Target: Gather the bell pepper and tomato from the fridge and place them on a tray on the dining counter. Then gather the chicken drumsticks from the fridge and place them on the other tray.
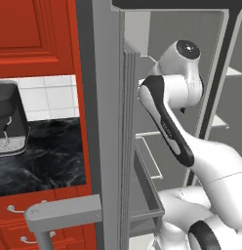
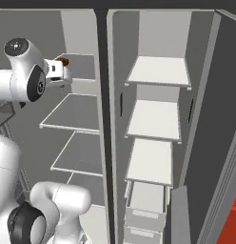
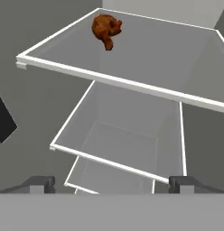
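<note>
We saw the fridge [image 2: 158,119] standing open, its pale shelves bare on the right side. In the hand view a red-brown chicken drumstick [image 3: 106,30] lay at about twelve o'clock on the upper left shelf [image 3: 145,54]. The gripper [image 3: 112,184] hovered well short of it, jaws spread wide and grasping nothing.

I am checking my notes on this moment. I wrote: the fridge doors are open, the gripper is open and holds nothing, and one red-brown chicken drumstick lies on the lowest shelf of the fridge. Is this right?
Not quite. The red-brown chicken drumstick lies on the uppermost of the shelves seen in the hand view, not the lowest. The fridge is open, and the gripper is open and holds nothing.
</note>
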